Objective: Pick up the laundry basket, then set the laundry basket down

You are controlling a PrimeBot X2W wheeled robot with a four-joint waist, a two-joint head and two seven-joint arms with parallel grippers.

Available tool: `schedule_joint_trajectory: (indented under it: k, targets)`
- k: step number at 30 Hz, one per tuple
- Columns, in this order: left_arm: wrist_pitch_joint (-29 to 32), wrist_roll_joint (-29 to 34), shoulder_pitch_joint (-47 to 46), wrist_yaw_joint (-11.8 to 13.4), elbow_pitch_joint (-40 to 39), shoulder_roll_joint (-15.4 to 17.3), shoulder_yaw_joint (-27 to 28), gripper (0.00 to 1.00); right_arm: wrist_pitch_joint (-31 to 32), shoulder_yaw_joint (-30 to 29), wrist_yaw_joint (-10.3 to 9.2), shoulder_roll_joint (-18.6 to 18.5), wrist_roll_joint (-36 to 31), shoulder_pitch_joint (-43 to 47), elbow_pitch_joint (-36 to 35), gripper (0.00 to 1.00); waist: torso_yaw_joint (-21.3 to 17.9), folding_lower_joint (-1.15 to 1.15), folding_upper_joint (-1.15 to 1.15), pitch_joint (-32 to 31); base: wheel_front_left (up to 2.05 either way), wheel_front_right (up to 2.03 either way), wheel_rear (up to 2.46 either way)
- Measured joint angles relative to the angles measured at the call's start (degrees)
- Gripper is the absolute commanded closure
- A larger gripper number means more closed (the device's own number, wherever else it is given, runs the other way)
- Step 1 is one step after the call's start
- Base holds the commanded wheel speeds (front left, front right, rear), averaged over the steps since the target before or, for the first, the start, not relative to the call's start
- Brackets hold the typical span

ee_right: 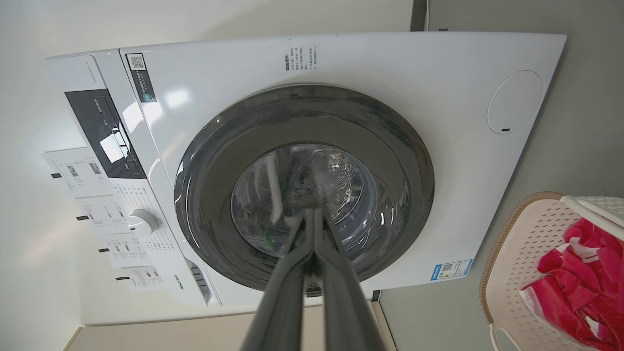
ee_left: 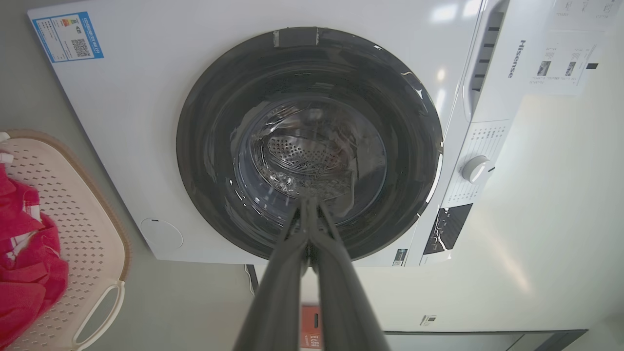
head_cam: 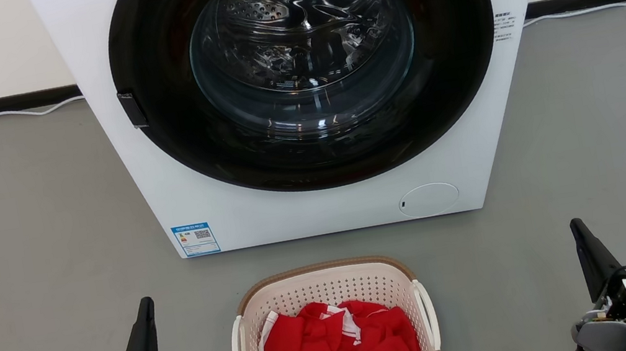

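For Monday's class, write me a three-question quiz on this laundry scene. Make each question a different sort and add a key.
1. True or false: in the head view, the laundry basket stands on the floor in front of the washer, between the left gripper and the right gripper.
2. What lies in the basket? A. red clothing B. blue towels C. nothing
3. Fill in: each gripper is ___ and holds nothing.
Key: 1 true; 2 A; 3 shut.
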Motion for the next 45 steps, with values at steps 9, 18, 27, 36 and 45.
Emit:
schedule_joint_trajectory:
  k: [9,18,27,36,45]
  targets:
    - [0.0,0.0,0.0,0.0,0.0,0.0,0.0,1.0,0.0,0.0,0.0,0.0,0.0,0.0,0.0,1.0,0.0,0.0,0.0,0.0,0.0,0.0,0.0]
    - [0.0,0.0,0.0,0.0,0.0,0.0,0.0,1.0,0.0,0.0,0.0,0.0,0.0,0.0,0.0,1.0,0.0,0.0,0.0,0.0,0.0,0.0,0.0]
    - [0.0,0.0,0.0,0.0,0.0,0.0,0.0,1.0,0.0,0.0,0.0,0.0,0.0,0.0,0.0,1.0,0.0,0.0,0.0,0.0,0.0,0.0,0.0]
    - [0.0,0.0,0.0,0.0,0.0,0.0,0.0,1.0,0.0,0.0,0.0,0.0,0.0,0.0,0.0,1.0,0.0,0.0,0.0,0.0,0.0,0.0,0.0]
    - [0.0,0.0,0.0,0.0,0.0,0.0,0.0,1.0,0.0,0.0,0.0,0.0,0.0,0.0,0.0,1.0,0.0,0.0,0.0,0.0,0.0,0.0,0.0]
